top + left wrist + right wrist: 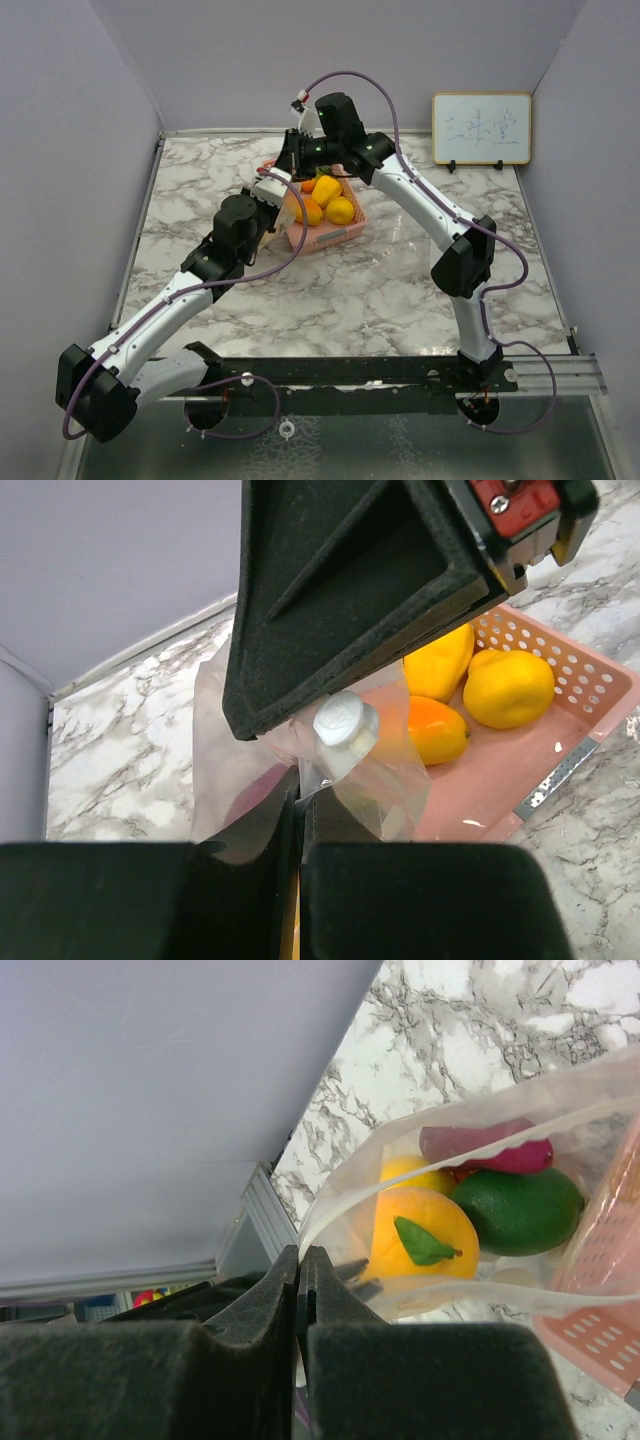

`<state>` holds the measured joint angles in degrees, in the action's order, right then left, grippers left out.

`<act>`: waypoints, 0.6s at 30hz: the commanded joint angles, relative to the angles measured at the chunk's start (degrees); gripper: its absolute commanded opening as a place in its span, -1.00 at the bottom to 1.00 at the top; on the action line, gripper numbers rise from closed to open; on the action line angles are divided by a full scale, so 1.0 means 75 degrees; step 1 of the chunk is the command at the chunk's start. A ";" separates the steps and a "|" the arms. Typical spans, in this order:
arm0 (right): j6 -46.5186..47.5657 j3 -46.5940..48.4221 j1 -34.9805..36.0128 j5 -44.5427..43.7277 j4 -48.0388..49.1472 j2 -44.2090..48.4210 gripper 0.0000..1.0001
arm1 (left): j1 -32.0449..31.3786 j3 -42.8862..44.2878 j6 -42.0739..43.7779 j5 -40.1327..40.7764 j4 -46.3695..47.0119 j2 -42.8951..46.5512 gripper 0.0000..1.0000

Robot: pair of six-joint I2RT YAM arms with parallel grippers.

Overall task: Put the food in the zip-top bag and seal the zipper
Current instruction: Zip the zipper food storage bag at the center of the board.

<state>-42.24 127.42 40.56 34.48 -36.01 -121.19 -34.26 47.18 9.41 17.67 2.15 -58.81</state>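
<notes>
Grey-veined marble table [400, 290] boxed in by lavender walls, whiteboard [481, 128] propped at upper right of the top view. Left of centre there, left gripper [298, 805] pinched tight on the film of the clear zip-top bag [225, 770]. Just behind it, right gripper [302, 1265] clamped on the bag's rim, mouth open. Inside the bag: 1 leafed orange fruit [418, 1232], 1 yellow piece [405, 1170] behind, 1 purple piece [485, 1145], 1 green lime [520, 1210]. Further right, just beside the bag, pink basket [590, 680] holding 2 orange pieces [438, 730] and 2 yellow fruits [508, 687].
</notes>
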 commanded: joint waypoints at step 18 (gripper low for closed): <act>0.2220 -0.4516 -0.1767 0.2405 0.4805 0.3411 -0.33 | -0.0026 0.3585 -0.1702 -0.0699 -0.4772 0.0891 -1.00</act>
<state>-33.67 100.16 25.69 40.16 -17.69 -101.25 -34.26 68.25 2.68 18.52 -21.43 -54.50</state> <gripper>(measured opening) 0.322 0.012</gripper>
